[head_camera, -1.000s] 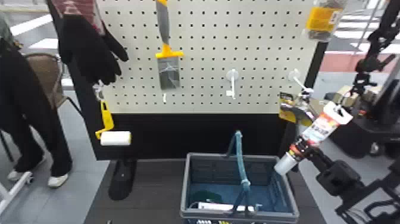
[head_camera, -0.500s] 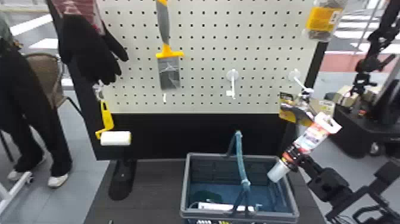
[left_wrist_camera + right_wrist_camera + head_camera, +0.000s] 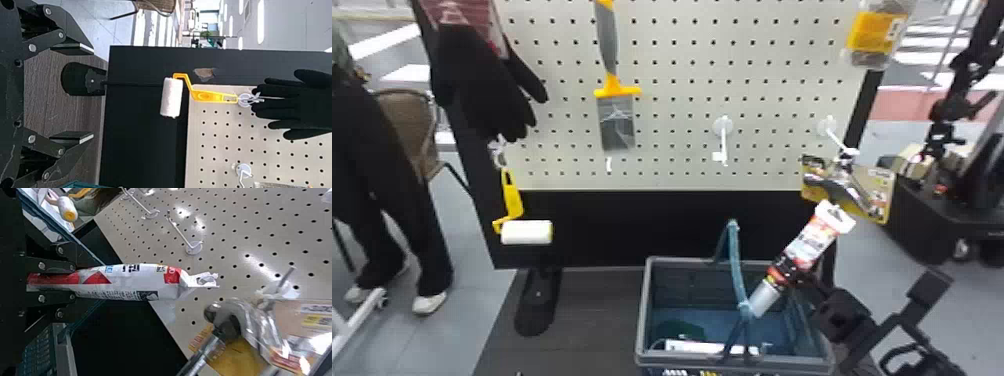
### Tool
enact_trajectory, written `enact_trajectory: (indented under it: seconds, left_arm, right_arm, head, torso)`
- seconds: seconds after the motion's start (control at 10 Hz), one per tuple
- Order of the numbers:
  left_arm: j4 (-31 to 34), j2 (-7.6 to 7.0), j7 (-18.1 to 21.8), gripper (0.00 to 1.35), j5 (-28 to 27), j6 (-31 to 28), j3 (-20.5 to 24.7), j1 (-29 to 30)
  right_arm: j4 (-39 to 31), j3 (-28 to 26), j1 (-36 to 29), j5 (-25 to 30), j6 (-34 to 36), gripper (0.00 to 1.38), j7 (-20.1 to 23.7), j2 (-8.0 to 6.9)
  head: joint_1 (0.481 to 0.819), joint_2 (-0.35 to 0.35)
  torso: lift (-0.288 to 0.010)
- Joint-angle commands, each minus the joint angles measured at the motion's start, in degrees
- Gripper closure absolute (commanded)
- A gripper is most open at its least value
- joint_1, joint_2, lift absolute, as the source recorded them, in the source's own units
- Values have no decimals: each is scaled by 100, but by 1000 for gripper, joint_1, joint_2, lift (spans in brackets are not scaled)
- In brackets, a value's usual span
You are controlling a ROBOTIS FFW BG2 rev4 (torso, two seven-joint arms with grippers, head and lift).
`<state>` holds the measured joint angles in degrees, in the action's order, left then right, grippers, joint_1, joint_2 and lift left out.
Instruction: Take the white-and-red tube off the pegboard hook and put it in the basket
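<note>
My right gripper (image 3: 799,280) holds the white-and-red tube (image 3: 811,242) over the right side of the basket (image 3: 642,310), the tube tilted with its grey lower end above the basket's interior. In the right wrist view the gripper (image 3: 72,282) is shut on the tube (image 3: 133,281), whose torn-looking hanging tab points away from the fingers. A bare white hook (image 3: 723,140) stands out from the pegboard. My left gripper (image 3: 88,94) stands open and parked in the left wrist view, with nothing between its fingers.
A packaged tool (image 3: 874,192) hangs on the right hook, close above the tube. The basket's blue handle (image 3: 735,260) stands upright, and a white item (image 3: 707,347) lies inside. A paint roller (image 3: 527,232), a scraper (image 3: 616,120) and black gloves (image 3: 477,85) hang farther left.
The right gripper has moved left with the tube, carrying its lower end from the basket's right rim to over the interior. The basket and hanging goods have stayed put.
</note>
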<state>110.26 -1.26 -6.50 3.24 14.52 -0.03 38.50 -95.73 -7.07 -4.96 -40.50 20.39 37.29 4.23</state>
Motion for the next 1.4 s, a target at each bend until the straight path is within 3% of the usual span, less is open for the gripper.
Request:
enact_trajectory:
  seconds: [0.0,0.6,0.8,0.9,1.1,1.3]
  left_arm:
    - [-22,3,0,502,1,-1,-15,-32]
    - [-120,-24,0,501,45,69,-41,-106]
    - [-135,-24,0,501,80,95,-41,-81]
    - [-135,-24,0,501,89,95,-41,-81]
    - [-135,-24,0,501,89,104,-41,-81]
    - [-135,-24,0,501,98,113,-41,-69]
  right_arm:
    - [143,145,100,-2,9,1052,33,-1]
    - [874,558,456,16,167,1049,384,-1]
    - [874,549,481,25,167,751,402,17]
    - [874,549,481,25,141,688,402,34]
    - [874,549,469,16,114,351,402,34]
    - [860,549,456,-10,106,214,402,34]
  head:
    - [549,0]
    - [549,0]
    - [549,0]
    - [549,0]
    - [549,0]
    - [549,0]
  torso:
    - [-100]
    - [-100]
    - [-100]
    - [-100]
    - [-100]
    - [-100]
